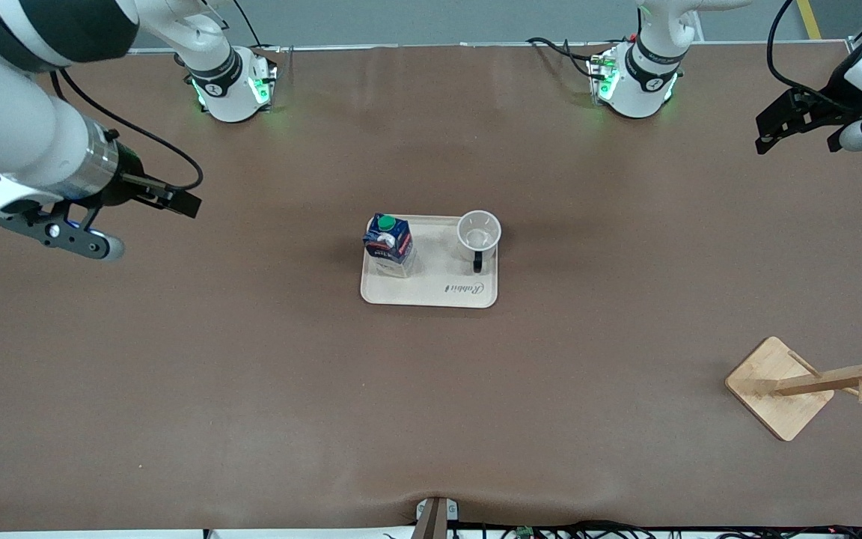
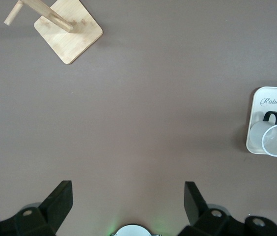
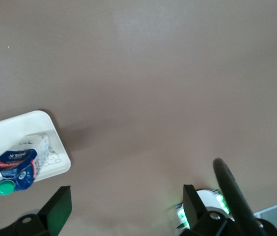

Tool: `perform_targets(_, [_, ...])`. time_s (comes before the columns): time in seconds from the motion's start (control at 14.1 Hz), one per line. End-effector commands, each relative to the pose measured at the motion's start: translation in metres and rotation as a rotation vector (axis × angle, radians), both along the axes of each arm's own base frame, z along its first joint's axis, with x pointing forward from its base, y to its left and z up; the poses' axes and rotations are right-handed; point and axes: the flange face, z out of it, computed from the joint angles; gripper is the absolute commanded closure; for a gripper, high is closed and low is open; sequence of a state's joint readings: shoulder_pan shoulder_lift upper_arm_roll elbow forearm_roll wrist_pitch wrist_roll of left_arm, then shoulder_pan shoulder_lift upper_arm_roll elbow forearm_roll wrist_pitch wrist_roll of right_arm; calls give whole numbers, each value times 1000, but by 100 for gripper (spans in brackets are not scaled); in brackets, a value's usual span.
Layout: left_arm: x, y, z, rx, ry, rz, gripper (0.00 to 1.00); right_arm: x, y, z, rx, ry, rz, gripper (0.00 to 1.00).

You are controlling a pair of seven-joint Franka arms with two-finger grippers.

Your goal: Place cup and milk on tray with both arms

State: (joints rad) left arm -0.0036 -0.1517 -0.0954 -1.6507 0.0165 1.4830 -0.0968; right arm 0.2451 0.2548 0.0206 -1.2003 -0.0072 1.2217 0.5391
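Wooden rack [image 1: 798, 385] on brown table [image 1: 251, 389]

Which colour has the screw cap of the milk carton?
Green. The cap sits on the dark blue milk carton; the right wrist view shows it best.

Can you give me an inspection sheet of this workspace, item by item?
Surface: brown table, bare around the tray.
Job's things: cup and milk both upright on the tray.
Clutter: wooden rack toward the left arm's end.
Grippers: left gripper and right gripper open, empty, raised over bare table at either end.
Cables: black cables at both bases and along the table's near edge.
Surroundings: grey floor with a yellow stripe beyond the table's far edge.
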Motion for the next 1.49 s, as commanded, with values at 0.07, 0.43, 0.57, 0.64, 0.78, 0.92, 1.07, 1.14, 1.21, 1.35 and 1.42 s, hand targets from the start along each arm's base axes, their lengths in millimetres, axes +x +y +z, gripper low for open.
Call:
perform_targets(0.07, [1,1,0,-18,-5,-18,0,-31,-70,-13,53,-72,157,0])
perform_targets(0.43, [1,1,-2,-18,-2,-17,0,-27,-175,-5,171,-115,367,0])
perform_targets(0.57, [1,1,0,-18,-5,-18,0,-28,-199,0,170,-136,397,0])
perform_targets(0.64, [0,1,0,-18,-3,-17,0,-29,-206,0,159,-130,391,0])
perform_targets(0.78, [-5,0,5,-17,-3,-19,0,-30,-201,3,119,-122,396,0])
perform_targets(0.92, [-5,0,4,-16,0,-19,0,-31,-195,7,113,-126,389,0])
perform_targets(1.07, [-5,0,4,-17,0,-20,0,-35,-189,10,114,-128,395,0])
perform_targets(1.14, [-5,0,4,-17,-2,-20,0,-39,-188,14,116,-132,386,0])
perform_targets(1.21, [-4,0,4,-17,0,-19,0,-41,-187,14,120,-126,375,0])
perform_targets(1.35, [-4,0,3,-17,0,-19,0,-42,-183,10,118,-116,335,0])
perform_targets(1.42, [-2,1,2,-16,0,-17,0,-43,-180,8,111,-112,288,0])
